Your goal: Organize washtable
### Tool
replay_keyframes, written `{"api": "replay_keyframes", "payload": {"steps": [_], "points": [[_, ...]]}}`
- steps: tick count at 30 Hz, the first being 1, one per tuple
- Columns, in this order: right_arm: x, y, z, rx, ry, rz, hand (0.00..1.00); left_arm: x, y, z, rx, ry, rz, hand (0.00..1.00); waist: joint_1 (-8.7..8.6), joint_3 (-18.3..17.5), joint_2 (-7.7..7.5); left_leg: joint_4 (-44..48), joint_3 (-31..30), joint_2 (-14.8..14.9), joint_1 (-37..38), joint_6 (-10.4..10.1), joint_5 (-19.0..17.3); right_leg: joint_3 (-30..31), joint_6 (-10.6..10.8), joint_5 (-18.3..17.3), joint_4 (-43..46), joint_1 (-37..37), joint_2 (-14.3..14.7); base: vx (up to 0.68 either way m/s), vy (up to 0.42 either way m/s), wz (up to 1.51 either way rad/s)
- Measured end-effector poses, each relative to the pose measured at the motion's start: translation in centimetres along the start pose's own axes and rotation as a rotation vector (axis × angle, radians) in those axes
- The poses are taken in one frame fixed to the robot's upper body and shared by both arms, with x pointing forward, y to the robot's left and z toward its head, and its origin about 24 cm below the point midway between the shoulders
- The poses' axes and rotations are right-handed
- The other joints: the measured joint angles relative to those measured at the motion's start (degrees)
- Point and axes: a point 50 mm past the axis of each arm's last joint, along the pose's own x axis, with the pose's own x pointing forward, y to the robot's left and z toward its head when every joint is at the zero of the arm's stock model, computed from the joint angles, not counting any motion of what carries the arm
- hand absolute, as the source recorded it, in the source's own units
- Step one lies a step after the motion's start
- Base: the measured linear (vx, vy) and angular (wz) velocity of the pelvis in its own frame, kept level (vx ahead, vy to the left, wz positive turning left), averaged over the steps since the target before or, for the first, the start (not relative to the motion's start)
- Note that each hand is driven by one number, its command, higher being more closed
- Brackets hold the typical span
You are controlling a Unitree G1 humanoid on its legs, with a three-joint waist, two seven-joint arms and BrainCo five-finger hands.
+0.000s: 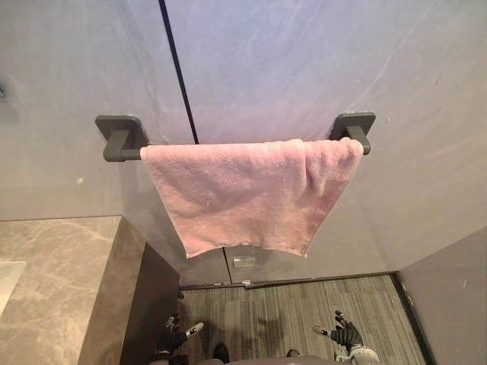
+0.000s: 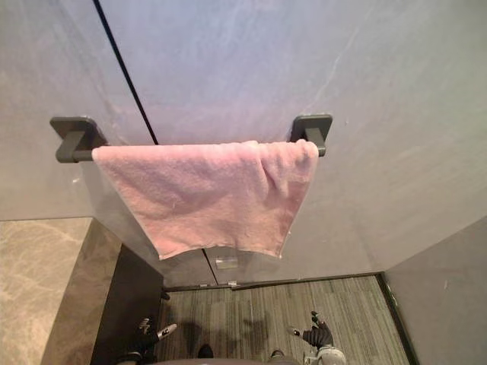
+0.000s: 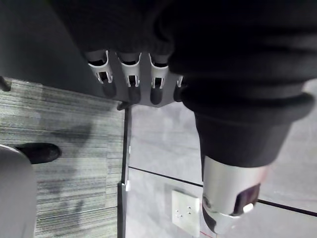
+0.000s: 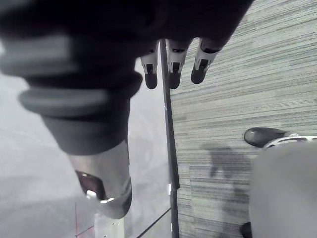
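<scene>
A pink terry towel (image 1: 251, 194) hangs folded over a dark metal bar (image 1: 122, 154), its long axis running side to side along the rod. Its lower edge points at the floor and its right end is bunched against the square bracket (image 1: 354, 122). Behind it is a smooth grey stone wall (image 1: 304, 68). A veined marble counter (image 1: 53, 281) lies at the left. Below, over striped grey carpet (image 1: 266, 315), my left hand (image 1: 173, 337) and right hand (image 1: 346, 334) hang well apart, fingers straight and relaxed, holding nothing.
</scene>
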Motion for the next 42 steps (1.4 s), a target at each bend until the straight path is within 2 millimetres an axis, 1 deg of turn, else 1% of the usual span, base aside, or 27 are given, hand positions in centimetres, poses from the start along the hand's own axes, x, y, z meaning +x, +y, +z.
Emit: {"api": "replay_keyframes", "payload": {"steps": [2,5,7,10,11,13,14,15,16,17,18,20,21,22,23,24,26,28,29,30,31,33,35,36,37,39,42], "points": [[0.6,0.4,1.6,-0.008,-0.041,0.014,0.0,0.2,-0.1,0.5,0.005,-0.013,0.003,0.0,-0.27,1.43,-0.44,1.74,1.69,0.12,-1.38,0.04,-0.98,2.04,-0.17,-3.03,8.12,-5.25,-0.71,-0.05,-0.008,-0.44],[0.6,0.5,1.6,-0.017,-0.038,0.017,0.0,0.5,-0.5,1.1,0.011,-0.029,-0.013,0.0,-0.31,2.41,-1.21,7.9,1.8,-0.19,-3.69,-0.02,-4.7,2.01,0.06,-5.96,13.66,-7.64,-2.15,-0.02,-0.013,-0.08],[0.5,0.3,1.2,-0.03,-0.026,0.017,0.0,0.5,-0.6,1.1,0.017,-0.03,-0.019,0.0,-0.34,2.42,-0.91,10.62,1.59,-0.19,-4.33,0.25,-5.97,2.01,0.18,-7.36,15.52,-7.96,-3.19,-0.01,0.015,0.07],[0.5,0.0,1.3,-0.054,-0.027,0.012,0.0,0.6,-0.6,1.4,0.017,-0.036,-0.019,0.0,-0.5,2.71,0.83,12.81,0.27,0.95,-6.63,0.36,-6.42,2.93,-0.58,-8.64,22.36,-11.11,-3.38,0.01,-0.033,0.32],[0.5,-0.3,1.4,-0.056,-0.029,0.006,0.0,0.6,-0.6,1.3,0.017,-0.035,-0.018,0.0,-0.46,2.88,1.0,14.39,-1.24,1.09,-7.53,0.03,-6.62,5.14,-2.05,-10.31,28.53,-13.23,-4.56,0.02,-0.096,0.7],[0.4,-0.3,1.2,-0.06,-0.024,0.007,0.0,0.5,-0.2,1.1,0.024,-0.03,-0.007,0.0,-0.45,2.67,0.6,17.13,-3.95,1.62,-8.55,-1.38,-7.51,9.55,-1.76,-10.34,31.37,-13.01,-6.1,0.01,-0.178,0.78],[0.4,0.0,1.2,-0.068,-0.025,0.019,0.0,0.5,0.6,1.2,0.037,-0.031,0.012,0.0,-0.18,1.88,-0.53,19.8,-6.17,2.26,-10.7,-3.22,-8.44,12.93,2.2,-9.97,28.14,-11.91,-6.2,-0.02,-0.329,0.77],[0.5,0.2,1.4,-0.07,-0.03,0.024,0.0,0.6,1.1,1.2,0.043,-0.032,0.03,0.0,0.08,0.95,-1.14,20.36,-8.31,3.07,-12.8,-4.69,-8.03,12.31,5.34,-12.49,24.41,-10.39,-5.44,-0.04,-0.372,0.65],[0.7,0.1,1.8,-0.073,-0.04,0.023,0.0,0.6,1.3,1.3,0.031,-0.034,0.045,0.0,0.62,0.5,-0.97,19.61,-9.13,3.92,-13.82,-5.81,-7.23,11.31,4.68,-13.35,21.96,-9.97,-4.72,-0.08,-0.487,0.61],[1.1,-0.2,3.2,-0.097,-0.077,0.021,0.0,0.6,0.4,1.3,0.0,-0.032,0.038,0.0,0.88,0.66,1.17,17.34,-11.51,6.57,-15.49,-7.11,-4.65,8.1,2.75,-12.34,18.8,-9.38,-1.85,-0.09,-0.379,0.52],[1.2,-0.2,3.4,-0.103,-0.083,0.021,0.0,0.6,0.0,1.3,-0.008,-0.03,0.027,0.0,0.52,0.62,1.74,16.04,-12.79,7.15,-15.89,-7.17,-3.31,6.54,2.37,-11.92,17.85,-8.97,-1.09,-0.11,-0.393,1.02],[1.3,-1.2,3.6,-0.12,-0.086,0.0,0.0,0.5,-1.8,1.0,-0.061,-0.016,0.0,0.0,0.35,0.84,2.5,10.25,-13.46,8.49,-16.09,-6.24,4.46,0.92,0.47,-10.78,15.52,-7.75,0.96,-0.12,-0.216,1.14],[1.3,-1.3,3.7,-0.121,-0.089,-0.004,0.0,0.6,-1.8,1.1,-0.07,-0.017,0.0,0.0,0.77,0.9,2.8,9.17,-12.8,8.83,-16.25,-6.08,6.29,0.02,-0.16,-10.4,14.89,-7.58,1.37,-0.17,-0.223,0.78],[1.6,-1.5,4.6,-0.127,-0.111,-0.015,0.0,0.7,-1.9,1.4,-0.063,-0.026,0.002,0.0,1.46,1.03,3.1,4.7,-11.03,9.25,-16.35,-6.94,13.39,-1.28,-2.07,-9.19,13.19,-7.83,2.57,-0.13,-0.188,0.53],[1.7,-1.5,5.1,-0.126,-0.126,-0.021,0.0,0.7,-1.9,1.5,-0.053,-0.03,-0.002,0.0,1.29,1.06,3.03,2.23,-10.65,8.84,-16.42,-6.89,16.78,-2.32,-2.71,-8.28,11.69,-8.11,2.06,-0.23,-0.219,0.66],[1.8,-1.1,5.7,-0.12,-0.145,-0.02,0.0,0.7,-2.3,1.5,-0.063,-0.028,-0.008,0.0,1.45,1.62,3.06,10.27,-9.12,7.23,-18.46,-6.73,10.58,-4.31,-4.05,-7.26,11.33,-8.27,0.96,-0.16,-0.088,0.57],[1.7,-1.2,5.6,-0.117,-0.15,-0.023,0.0,0.7,-2.3,1.5,-0.062,-0.029,-0.01,0.0,1.34,1.92,2.62,22.51,-6.61,5.42,-19.27,-4.14,1.72,-6.13,-4.27,-7.11,11.59,-7.6,-0.52,-0.15,-0.032,0.51],[1.3,-1.2,5.2,-0.111,-0.156,-0.027,0.0,0.6,-2.6,1.2,-0.062,-0.019,-0.018,0.0,0.6,1.11,4.33,33.84,-0.34,5.73,-17.34,-2.99,-6.74,-9.19,-3.95,-6.9,11.43,-5.92,-1.2,-0.09,0.064,0.68],[1.1,-1.4,4.7,-0.111,-0.143,-0.03,0.0,0.6,-2.7,1.2,-0.059,-0.018,-0.023,0.0,0.02,0.71,4.98,34.03,1.93,6.36,-16.16,-2.59,-7.93,-10.72,-3.77,-6.81,11.64,-5.35,-1.13,-0.04,0.102,1.19],[1.0,-1.4,4.0,-0.097,-0.12,-0.034,0.0,0.8,-2.9,1.6,-0.055,-0.031,-0.041,0.0,-0.92,0.26,6.01,30.3,4.81,6.29,-15.66,-2.3,-7.33,-13.53,-3.47,-6.64,11.93,-4.82,-1.01,-0.05,0.058,1.21],[0.9,-1.1,3.8,-0.088,-0.111,-0.025,0.0,0.8,-2.9,1.9,-0.046,-0.042,-0.049,0.0,-0.93,0.21,5.39,26.57,5.08,5.3,-14.84,-2.33,-5.98,-14.3,-3.52,-6.06,11.08,-4.9,-1.15,-0.08,0.049,1.25],[1.0,-0.6,4.0,-0.066,-0.122,-0.02,0.0,1.0,-2.9,2.4,-0.011,-0.058,-0.065,0.0,-1.09,0.16,4.39,12.23,2.86,2.69,-9.74,-3.59,-3.02,-17.44,-3.34,-2.77,5.71,-3.67,-2.15,-0.09,0.104,0.76],[1.1,-1.0,4.3,-0.047,-0.128,-0.037,0.0,0.9,-3.1,2.1,0.004,-0.047,-0.072,0.0,-1.91,0.5,5.42,9.94,3.8,3.53,-6.27,-2.54,-3.64,-19.09,-3.05,-2.43,6.16,-2.87,-1.92,-0.01,0.101,0.58],[1.1,-1.4,4.3,-0.034,-0.127,-0.051,0.0,0.8,-3.0,1.9,0.031,-0.042,-0.075,0.0,-2.54,0.74,5.77,3.87,2.88,2.83,-3.45,-2.61,-0.78,-20.03,-2.59,-2.0,6.11,-2.27,-1.97,-0.03,0.103,0.51],[1.1,-1.3,4.3,-0.027,-0.126,-0.051,0.0,0.9,-2.8,2.0,0.038,-0.047,-0.072,0.0,-2.4,0.84,5.55,2.41,2.89,2.55,-2.83,-2.99,0.41,-20.04,-2.56,-1.53,5.83,-2.16,-2.04,-0.15,0.11,0.27],[1.1,-0.2,4.2,-0.02,-0.125,-0.024,0.0,1.0,-2.0,2.5,0.074,-0.065,-0.058,0.0,-2.18,0.9,4.91,-0.06,1.93,1.83,-3.59,-1.79,2.46,-20.04,-2.1,-0.21,5.16,-3.54,-2.14,-0.2,0.082,0.08],[1.1,0.2,3.6,-0.027,-0.099,-0.011,0.0,0.9,-1.9,2.1,0.081,-0.053,-0.057,0.0,-2.12,1.05,4.79,-0.4,1.35,1.17,-4.97,-0.92,3.57,-20.01,-1.65,0.67,4.83,-4.58,-2.25,-0.17,0.049,0.08]]}}
